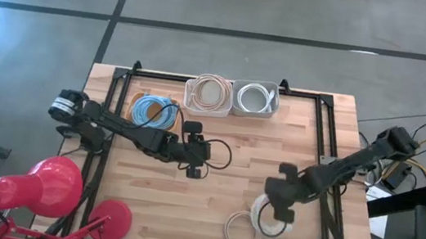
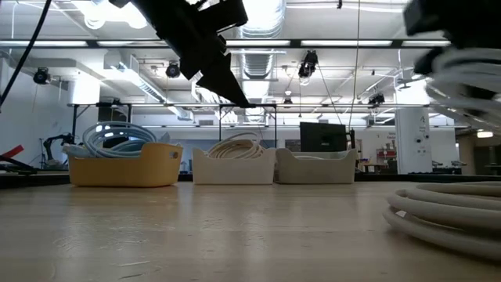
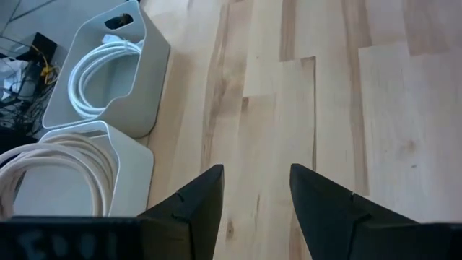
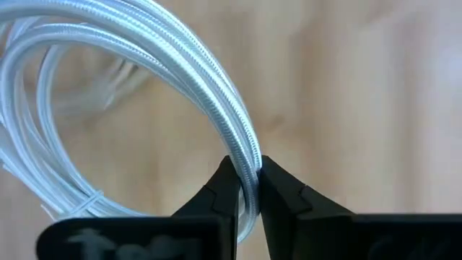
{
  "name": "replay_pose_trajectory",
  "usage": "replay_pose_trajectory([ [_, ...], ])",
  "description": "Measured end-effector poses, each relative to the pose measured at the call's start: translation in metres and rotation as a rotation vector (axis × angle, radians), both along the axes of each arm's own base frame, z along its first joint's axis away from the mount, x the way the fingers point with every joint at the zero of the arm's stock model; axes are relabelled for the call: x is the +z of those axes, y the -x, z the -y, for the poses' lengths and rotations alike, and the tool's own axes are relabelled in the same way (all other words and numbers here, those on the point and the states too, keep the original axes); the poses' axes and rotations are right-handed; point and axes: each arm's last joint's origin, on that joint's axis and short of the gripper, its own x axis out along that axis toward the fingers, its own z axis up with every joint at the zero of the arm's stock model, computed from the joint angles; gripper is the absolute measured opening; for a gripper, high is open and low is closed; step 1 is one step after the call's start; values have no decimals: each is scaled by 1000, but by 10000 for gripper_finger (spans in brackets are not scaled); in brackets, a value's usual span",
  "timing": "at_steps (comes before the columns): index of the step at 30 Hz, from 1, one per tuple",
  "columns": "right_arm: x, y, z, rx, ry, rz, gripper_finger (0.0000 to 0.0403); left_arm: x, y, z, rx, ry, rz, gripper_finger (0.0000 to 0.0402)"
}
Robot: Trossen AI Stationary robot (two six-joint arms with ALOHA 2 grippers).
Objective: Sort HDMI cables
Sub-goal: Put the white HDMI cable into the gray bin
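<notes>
White cable coil (image 4: 144, 65) pinched — probably lifted, right gripper (image 4: 247, 189)

Counting bins first: three along the table's far edge. One yellow bin (image 1: 146, 111), two pale bins (image 1: 208, 94) (image 1: 255, 98).

Cable coils outside the bins: two, one white, one beige. One white coil (image 4: 144, 65) is pinched in my right gripper (image 4: 247, 189); the beige coil (image 1: 241, 229) lies on the wood near the front edge.

Coils inside the bins: light blue cables (image 1: 154, 112) in the yellow bin, beige cables (image 1: 211, 92) in the middle bin, white cables (image 3: 97, 68) in the last bin. I can't tell how many are stacked in each.

Arms: two, mine. Left gripper (image 3: 254, 189) holds zero coils, fingers apart.

Red lamps (image 1: 43, 188): one, at the table's corner.
</notes>
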Motion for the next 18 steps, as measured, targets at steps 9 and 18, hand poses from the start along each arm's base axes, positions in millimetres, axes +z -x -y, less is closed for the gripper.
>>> replay_pose_trajectory([
  [9,38,-3,60,-170,472,314,28,0,0,-3,8,-1,0,177],
  [18,55,-29,147,-568,739,462,29,0,0,-4,31,-20,5,177],
])
